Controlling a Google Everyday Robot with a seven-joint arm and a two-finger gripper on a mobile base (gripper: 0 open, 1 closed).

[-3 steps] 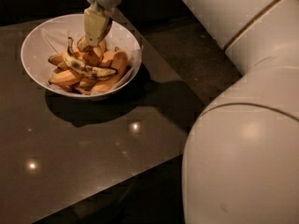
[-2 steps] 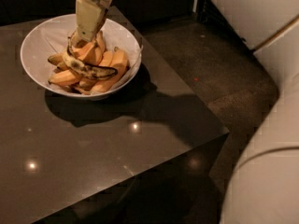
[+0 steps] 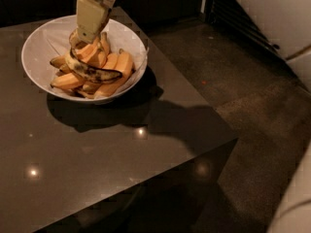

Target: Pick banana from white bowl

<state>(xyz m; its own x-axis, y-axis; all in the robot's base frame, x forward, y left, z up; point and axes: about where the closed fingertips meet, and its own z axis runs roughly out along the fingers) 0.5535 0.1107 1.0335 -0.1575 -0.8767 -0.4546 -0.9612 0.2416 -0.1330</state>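
Observation:
The white bowl (image 3: 39, 42) stands on the dark table at the upper left, filled with a pile of fruit. The banana (image 3: 58, 62) shows only in part, as a yellow length with a dark tip at the left of the pile, under other pieces. A banana with big black blotches (image 3: 95, 73) curves across the top of the pile. My gripper (image 3: 85, 37) comes down from the top edge and its cream tip is raised over the back of the pile, right of the task's banana.
Orange wedge-like pieces (image 3: 119, 64) fill the bowl's right side. The dark glossy table (image 3: 97, 169) ends at a corner at the lower right. Beyond it is speckled floor (image 3: 243, 81), and my white arm casing (image 3: 291, 13) is at the right edge.
My gripper has shifted slightly up and left over the pile. The big white arm casing that filled the right side has moved out to the frame's edge. Most of the fruit looks unmoved.

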